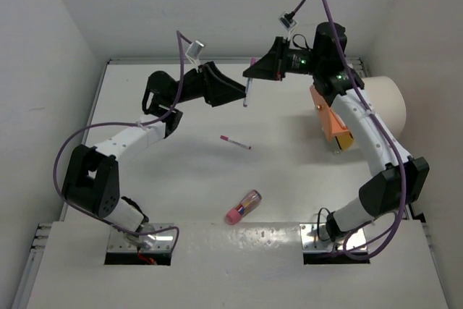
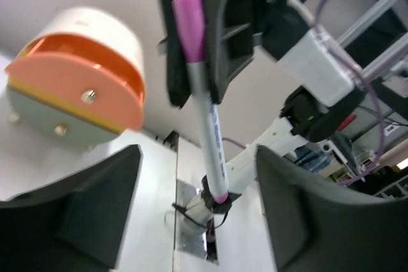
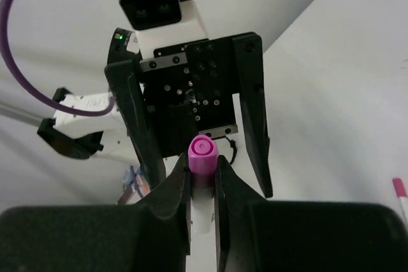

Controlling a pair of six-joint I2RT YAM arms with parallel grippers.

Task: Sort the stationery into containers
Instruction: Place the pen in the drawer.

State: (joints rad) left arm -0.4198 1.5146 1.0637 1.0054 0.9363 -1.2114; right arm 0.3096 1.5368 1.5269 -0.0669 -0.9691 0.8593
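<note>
My right gripper [image 3: 203, 179] pinches a thin white plastic pen with a pink cap [image 3: 203, 152], aloft left of the large cream cylindrical drum with an orange end face [image 1: 382, 103]. My left gripper [image 2: 199, 205], further left, is spread wide facing it. This looks like a handover, my left fingers having just let go, so next my right gripper should take the pen to the drum.

Top view: light was bright, even and diffuse, apparently from overhead. The white worktop [image 1: 289, 179] and walls were close to washed out. Shadows were soft and faint, with only a thin one beside the loose pen [image 1: 236, 142]. Glare showed on the metal base plates [image 1: 141, 240].

Left wrist view: the left pincer's fingers [image 2: 83, 214] were dark, blurred masses in the foreground. The pen [image 2: 207, 138] was moderately sharp, its barrel print unreadable. The drum [image 2: 83, 74] was soft-edged and evenly lit. Clutter at right was out of focus.

Right wrist view: the right pincer's fingers [image 3: 172, 214] were underexposed and defocused. The pen's cap was crisp. The worktop behind was blown white, without texture.
</note>
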